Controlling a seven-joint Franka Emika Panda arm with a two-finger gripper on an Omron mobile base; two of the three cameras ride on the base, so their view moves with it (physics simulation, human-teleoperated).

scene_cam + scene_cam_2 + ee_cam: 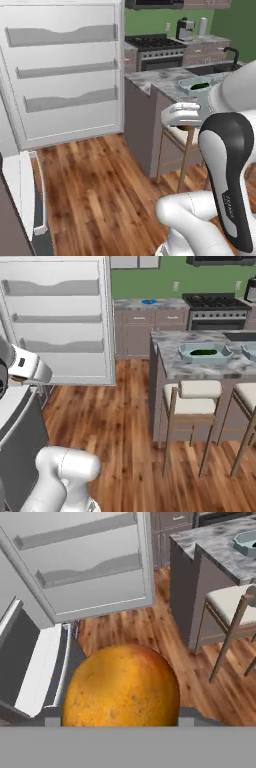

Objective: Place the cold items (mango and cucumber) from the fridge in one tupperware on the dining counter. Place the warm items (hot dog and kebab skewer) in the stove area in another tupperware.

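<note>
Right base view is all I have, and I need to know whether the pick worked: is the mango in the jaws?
Observer: Yes. In the hand view the mango sits gripped between the jaws, above the wood floor.
Operator: Which way does the hand look?
Observer: Towards the open fridge door. The dining counter is at the upper right of the hand view.

The marbled dining counter is carrying a pale blue-grey tupperware near its front edge, with the dark green cucumber lying inside it.
</note>
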